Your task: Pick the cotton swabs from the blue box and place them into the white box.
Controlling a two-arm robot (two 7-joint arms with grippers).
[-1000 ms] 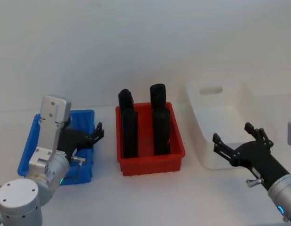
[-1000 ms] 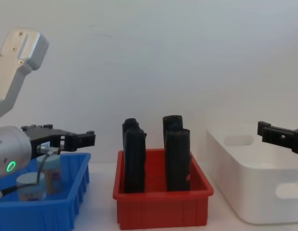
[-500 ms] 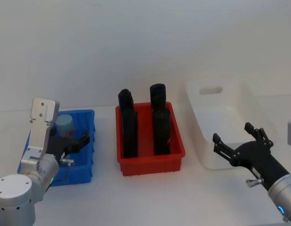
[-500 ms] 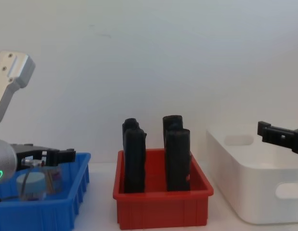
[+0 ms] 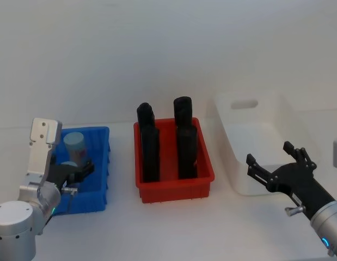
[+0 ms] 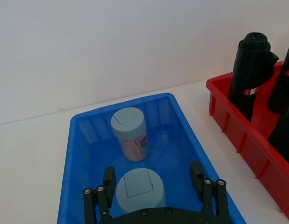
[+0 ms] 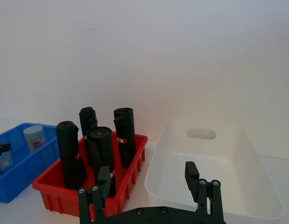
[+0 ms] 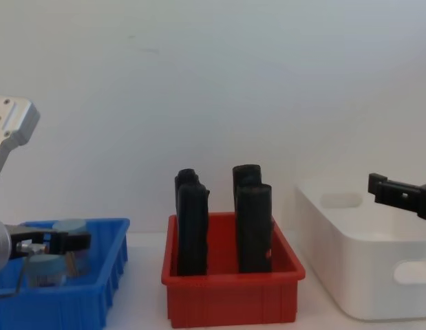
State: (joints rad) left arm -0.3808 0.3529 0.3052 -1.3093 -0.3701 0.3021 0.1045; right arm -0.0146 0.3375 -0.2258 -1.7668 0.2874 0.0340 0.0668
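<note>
**Left pincer spread inside the blue box**

Released, it straddles one of two cotton swabs standing in that box, left of the red bin. Right pincer, released, hovers near the white box, right of that bin.

Left of the red bin: silver-grey left arm, round joint cap with screw holes, green indicator; black left gripper, pale knuckle screws. Right of it: black right gripper, grey wrist, blue indicator.
</note>
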